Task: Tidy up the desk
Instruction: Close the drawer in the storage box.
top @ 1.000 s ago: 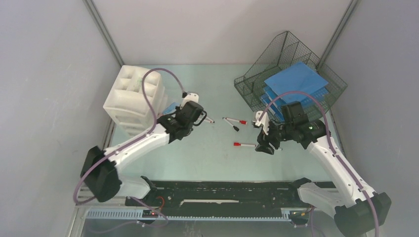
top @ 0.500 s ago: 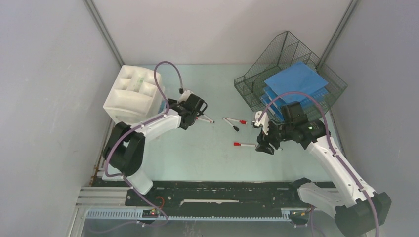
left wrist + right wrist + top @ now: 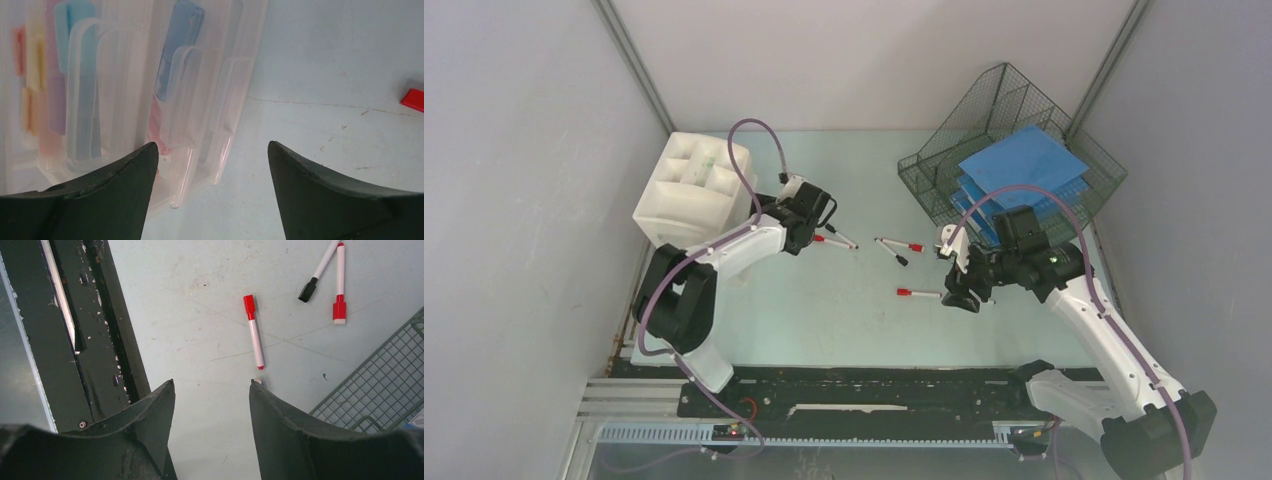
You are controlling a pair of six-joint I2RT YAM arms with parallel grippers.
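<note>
The desk (image 3: 824,310) is a pale mint-green top. Several markers lie on it: a red-capped one (image 3: 836,241) beside my left gripper (image 3: 796,224), a red-capped (image 3: 908,245) and a black-capped one (image 3: 894,254) in the middle, and another red-capped one (image 3: 918,293). My left gripper (image 3: 212,144) is open and empty, low over the desk (image 3: 325,60) at the front of the white drawer unit (image 3: 125,90). My right gripper (image 3: 212,382) is open and empty, hovering just short of the red-capped marker (image 3: 254,332).
The white drawer unit (image 3: 692,190) stands at the back left, with coloured things showing through its translucent drawers. A dark wire-mesh tray (image 3: 1014,150) with blue sheets (image 3: 1022,160) sits at the back right. A black rail (image 3: 864,390) runs along the near edge.
My left gripper went from shut to open and shifted slightly back toward the drawer unit. The blue thing seen earlier beside the unit no longer shows. The right arm has stayed still.
</note>
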